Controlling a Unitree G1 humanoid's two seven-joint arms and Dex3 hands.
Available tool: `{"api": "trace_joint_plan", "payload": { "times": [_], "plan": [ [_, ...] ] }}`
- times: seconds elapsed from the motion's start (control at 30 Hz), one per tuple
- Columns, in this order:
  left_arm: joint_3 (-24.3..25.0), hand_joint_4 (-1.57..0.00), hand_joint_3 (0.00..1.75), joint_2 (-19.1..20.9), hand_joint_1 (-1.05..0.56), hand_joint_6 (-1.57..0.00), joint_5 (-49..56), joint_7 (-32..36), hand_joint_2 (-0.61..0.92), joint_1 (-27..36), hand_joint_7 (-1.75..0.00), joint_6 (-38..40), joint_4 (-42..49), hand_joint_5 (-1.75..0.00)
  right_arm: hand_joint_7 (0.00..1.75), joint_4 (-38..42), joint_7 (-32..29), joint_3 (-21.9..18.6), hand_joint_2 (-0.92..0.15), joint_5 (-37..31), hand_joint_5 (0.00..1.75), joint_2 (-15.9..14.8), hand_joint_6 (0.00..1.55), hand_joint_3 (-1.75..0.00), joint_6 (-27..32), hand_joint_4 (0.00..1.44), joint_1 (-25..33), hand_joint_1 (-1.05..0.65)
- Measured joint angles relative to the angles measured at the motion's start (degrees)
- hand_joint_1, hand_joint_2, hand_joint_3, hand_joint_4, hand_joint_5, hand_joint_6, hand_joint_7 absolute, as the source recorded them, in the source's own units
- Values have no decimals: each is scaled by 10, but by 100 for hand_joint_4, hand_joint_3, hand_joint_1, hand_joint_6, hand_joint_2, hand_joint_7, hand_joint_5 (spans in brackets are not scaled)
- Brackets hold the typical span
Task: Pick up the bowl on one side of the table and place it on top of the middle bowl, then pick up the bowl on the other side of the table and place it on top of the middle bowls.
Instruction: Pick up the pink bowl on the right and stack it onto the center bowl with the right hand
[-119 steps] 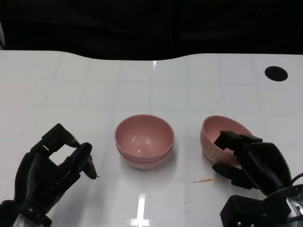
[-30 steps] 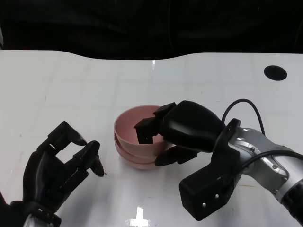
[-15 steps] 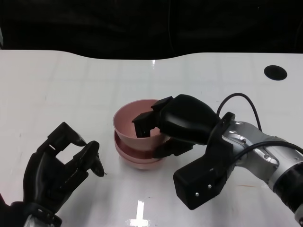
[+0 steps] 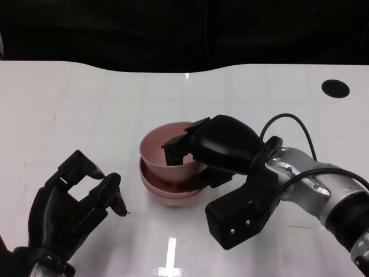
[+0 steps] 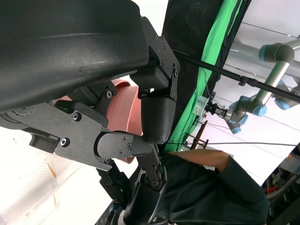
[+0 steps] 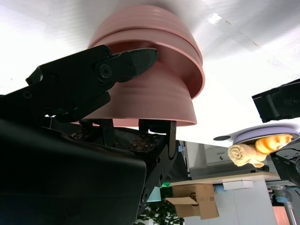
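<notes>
— On the white table (image 4: 86, 98), head view: what's the right hand (image 4: 216, 153) got?
— Pink bowl (image 4: 164, 147), tilted, sitting in the stacked bowls (image 4: 167, 193) at mid-table. Fingers (image 4: 176, 149) go over the near-right rim into the bowl, other fingers (image 4: 199, 182) wrap the outer wall below. So the rim's pinched between them.
— Left hand (image 4: 69, 205)?
— Lower left, well apart from the bowls, nothing in it. Fingers curled, thumb tip near the others but a gap shows. Black round hole (image 4: 335, 88) at far right of table.
— Left wrist view?
— Mostly its own black fingers (image 5: 154, 112), close up. Pink bowl (image 5: 124, 119) peeks behind them, not touched. A person in a dark top (image 5: 220, 187) and a green backdrop (image 5: 206, 79) beyond.
— Right wrist view?
— View's turned over. Held bowl (image 6: 150, 98) nests in the stack (image 6: 140, 28); one finger (image 6: 93, 70) lies along the outer wall. Inner fingers hidden, prob. inside the bowl. Cardboard box (image 6: 192, 204) and a purple plate w/ food (image 6: 258, 143) in the background.
</notes>
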Motion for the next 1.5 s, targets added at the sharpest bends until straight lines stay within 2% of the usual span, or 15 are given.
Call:
{"api": "trace_joint_plan", "payload": {
  "times": [0.23, 0.43, 0.7, 0.8, 0.83, 0.9, 0.97, 1.0, 1.03, 1.13, 1.17, 1.2, 1.23, 1.3, 1.5],
  "plan": [
    [0, -91, 43, 0, -18, -61, -1, -3, 85, 0, -175, -5, 2, -175, 131, 27, -34, 7, -92, -2, 168, 5, 72, -22, -7, 78, -2, -22],
    [0, -91, 44, 0, -17, -60, -3, -4, 85, 0, -175, -5, 5, -175, 144, 38, -60, 23, -92, -12, 175, 6, 67, -22, -7, 76, -2, -21],
    [0, -91, 45, 1, -17, -60, -3, -8, 84, 0, -175, -5, 6, -175, 146, 47, -71, 26, -92, -13, 175, 7, 66, -22, -10, 76, -4, -21],
    [0, -91, 45, 1, -18, -60, -2, -9, 84, 0, -175, -7, 6, -175, 109, 47, -75, 28, -92, -14, 150, 7, 77, -26, -10, 82, -4, -27],
    [0, -91, 45, 1, -18, -60, -1, -8, 84, 0, -175, -8, 6, -175, 104, 47, -79, 30, -92, -17, 147, 7, 79, -27, -10, 82, -4, -28],
    [0, -91, 45, 1, -19, -61, -1, -9, 83, 0, -175, -8, 7, -175, 95, 46, -95, 33, -92, -25, 142, 6, 76, -44, -9, 76, -4, -45],
    [0, -91, 46, 1, -19, -61, -1, -8, 83, 0, -175, -8, 7, -175, 92, 46, -109, 36, -92, -33, 140, 3, 74, -49, -10, 73, -1, -51],
    [0, -91, 46, 1, -19, -61, -1, -8, 83, 0, -175, -8, 7, -175, 72, 46, -114, 39, -92, -35, 119, 1, 72, -53, -10, 72, 1, -59],
    [0, -91, 46, 1, -19, -61, 1, -8, 83, 0, -175, -8, 7, -175, 61, 46, -117, 41, -92, -37, 110, -1, 73, -54, -10, 73, 3, -61],
    [0, -91, 46, 1, -19, -61, 8, -8, 83, 0, -175, -8, 7, -175, 50, 45, -119, 43, -92, -39, 102, -4, 75, -55, -10, 74, 7, -64],
    [0, -91, 46, 1, -19, -61, 9, -8, 84, 0, -175, -8, 7, -175, 32, 41, -118, 43, -92, -40, 71, -7, 63, -58, -7, 59, 8, -71],
    [0, -91, 46, 2, -18, -61, 11, -8, 84, 0, -175, -9, 7, -175, 15, 32, -114, 43, -92, -40, 40, -10, 57, -59, -2, 54, 10, -76],
    [0, -90, 46, 2, -18, -61, 12, -8, 84, 0, -175, -10, 7, -175, 9, 22, -107, 43, -92, -40, 28, -15, 53, -59, 3, 49, 13, -78],
    [0, -89, 46, 3, -19, -61, 14, -8, 84, 0, -175, -11, 7, -175, 2, 8, -96, 42, -92, -39, 15, -22, 49, -58, 10, 42, 20, -80],
    [-1, -89, 45, 4, -19, -62, 20, -8, 84, 0, -175, -13, 7, -175, 0, -19, -67, 42, -92, -35, 6, -27, 42, -59, 22, 31, 37, -83]
  ]
}}
